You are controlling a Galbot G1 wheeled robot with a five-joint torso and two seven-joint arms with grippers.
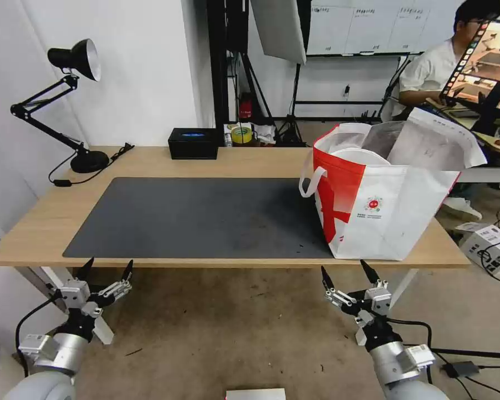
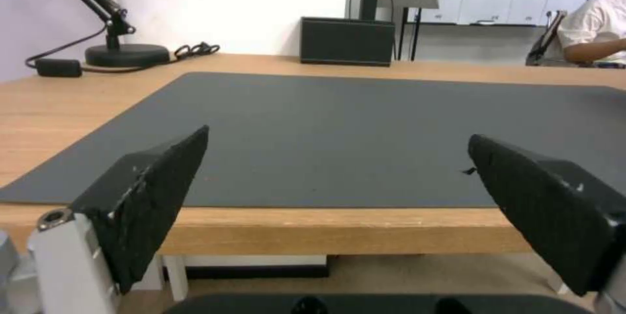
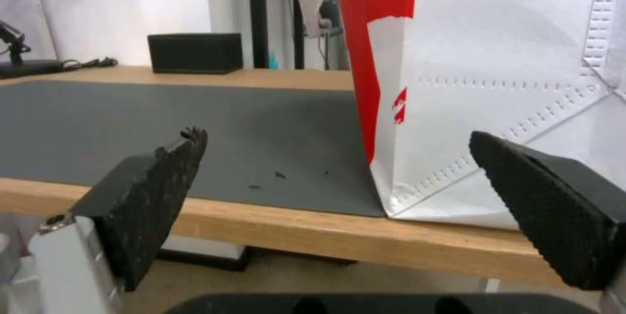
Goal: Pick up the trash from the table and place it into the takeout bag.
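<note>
Both arms hang low in front of the table (image 1: 55,222), just short of its near edge and slightly above the level of the top. The left gripper (image 1: 108,269) sits off the left part of the near edge with its two black fingers spread wide, holding nothing; from its own wrist camera the fingers (image 2: 150,191) frame the dark grey mat (image 2: 365,138). The right gripper (image 1: 345,271) is parked the same way off the right part of the edge, its fingers likewise parted and empty, pointing toward the takeout bag (image 1: 394,216). That bag stands upright on the right end of the table, its near left corner resting on the mat's right edge, the rest on bare wood (the red side panel faces the middle of the table, the round red logo faces the robot). A white loop handle (image 1: 311,180) droops off its left side, and the mouth gapes open with silvery lining showing inside; something pale and rounded lies within, though I cannot tell what it is. A few dark crumbs (image 3: 280,175) dot the mat near the bag's foot. At the back edge sit a black tissue box (image 1: 193,143) and, off to the left, a black desk lamp (image 1: 75,58).
</note>
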